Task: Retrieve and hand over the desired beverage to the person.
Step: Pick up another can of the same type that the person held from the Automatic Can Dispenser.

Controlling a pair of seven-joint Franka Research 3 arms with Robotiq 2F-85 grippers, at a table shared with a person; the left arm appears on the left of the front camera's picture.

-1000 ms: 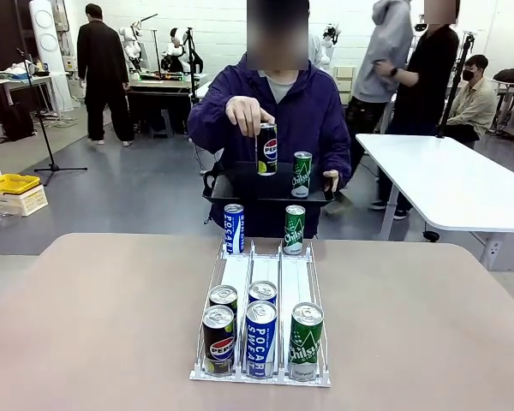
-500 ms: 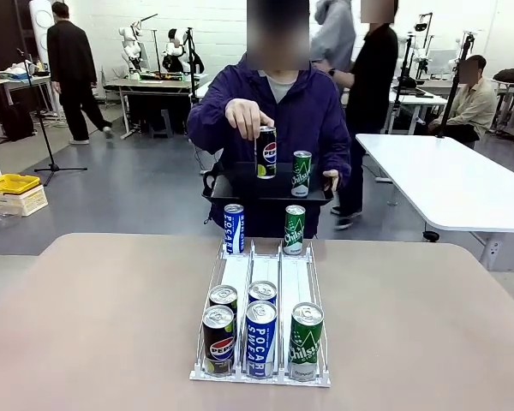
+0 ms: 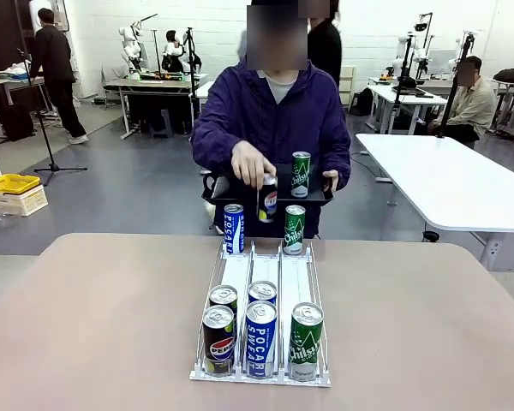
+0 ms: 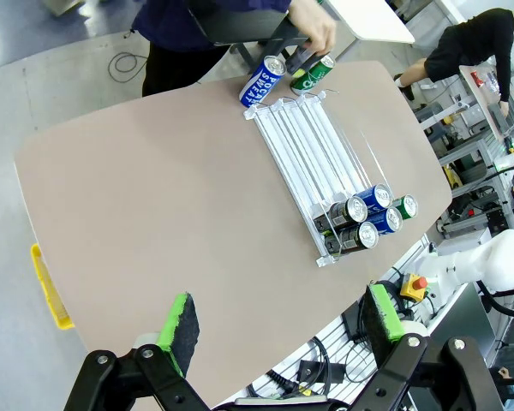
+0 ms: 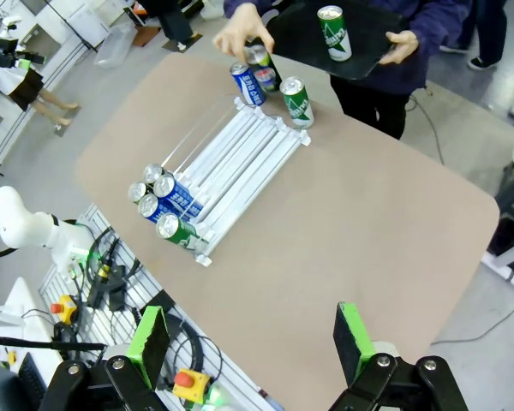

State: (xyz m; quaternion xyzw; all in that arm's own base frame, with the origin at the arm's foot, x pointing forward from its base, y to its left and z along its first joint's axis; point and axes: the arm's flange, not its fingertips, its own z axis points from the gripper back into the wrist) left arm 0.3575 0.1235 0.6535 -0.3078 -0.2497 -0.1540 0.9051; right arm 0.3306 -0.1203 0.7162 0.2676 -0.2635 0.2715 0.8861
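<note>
1. Person (image 3: 274, 111) in dark navy-purple hooded jacket, at far side of brown counter (image 3: 111, 325). One hand (image 3: 251, 164) grips black Pepsi can (image 3: 268, 201) from above, at far end of white three-lane wire rack (image 3: 293, 282), between blue Pocari can (image 3: 233, 228) and green Chilsung can (image 3: 294, 229).
2. Black tray (image 3: 227, 188), held in the other hand, carrying one green can (image 3: 301, 174).
3. Left tool (image 4: 280, 318), right tool (image 5: 251, 341): both spread, holding nothing, above counter.

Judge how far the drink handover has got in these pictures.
Done: five cans stand ready at the rack's near end. Under way: the person holds a Pepsi can at its far end. Left: fetching and handover; the robot's left hand and right hand are open and empty.
</note>
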